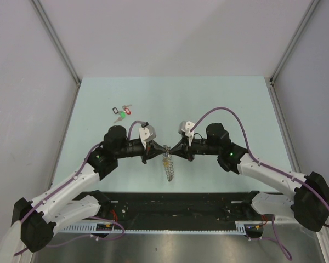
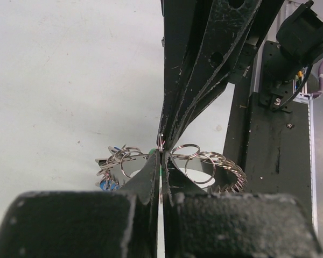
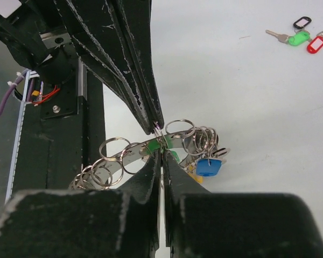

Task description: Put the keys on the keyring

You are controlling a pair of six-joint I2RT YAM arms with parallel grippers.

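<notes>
While L claw (image 2: 160, 157), R claw (image 3: 161, 153) clamp keyring (image 1: 169, 167)

The pale mint-green bench (image 1: 236, 109) carries a small bunch of keys (image 1: 122, 113), tagged black, red and green. It lies flat at the upper left of the overhead view, tags clustered close together.

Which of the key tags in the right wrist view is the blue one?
The blue tag dangles beside the keyring; the black tag, green tag and red tag lie bunched together farther off on the table.
</notes>
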